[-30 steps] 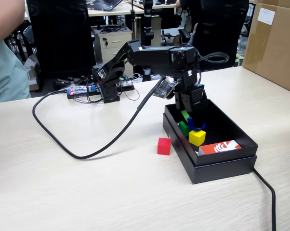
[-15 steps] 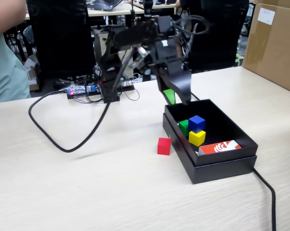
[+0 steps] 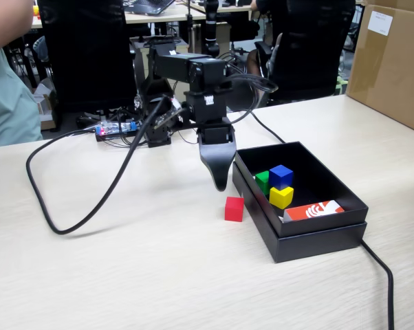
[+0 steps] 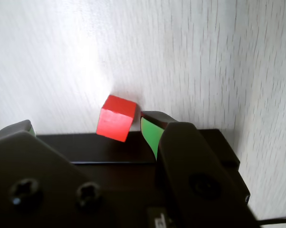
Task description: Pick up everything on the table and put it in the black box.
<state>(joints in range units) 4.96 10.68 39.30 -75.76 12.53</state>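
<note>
A red cube (image 3: 234,208) lies on the light wood table just left of the black box (image 3: 310,240). The box holds a green cube (image 3: 263,180), a blue cube (image 3: 280,175), a yellow cube (image 3: 281,196) and a red-and-white flat piece (image 3: 314,210). My gripper (image 3: 221,180) points down, just above and slightly left of the red cube. In the wrist view the gripper (image 4: 89,123) is open, its jaws wide apart. The red cube (image 4: 116,118) sits between them, close to the green-padded right fingertip (image 4: 151,133). Nothing is held.
A thick black cable (image 3: 90,206) loops across the table to the left of the arm. Another cable (image 3: 382,275) runs off past the box's right front corner. A cardboard box (image 3: 389,62) stands at the back right. A person (image 3: 11,75) is at the far left.
</note>
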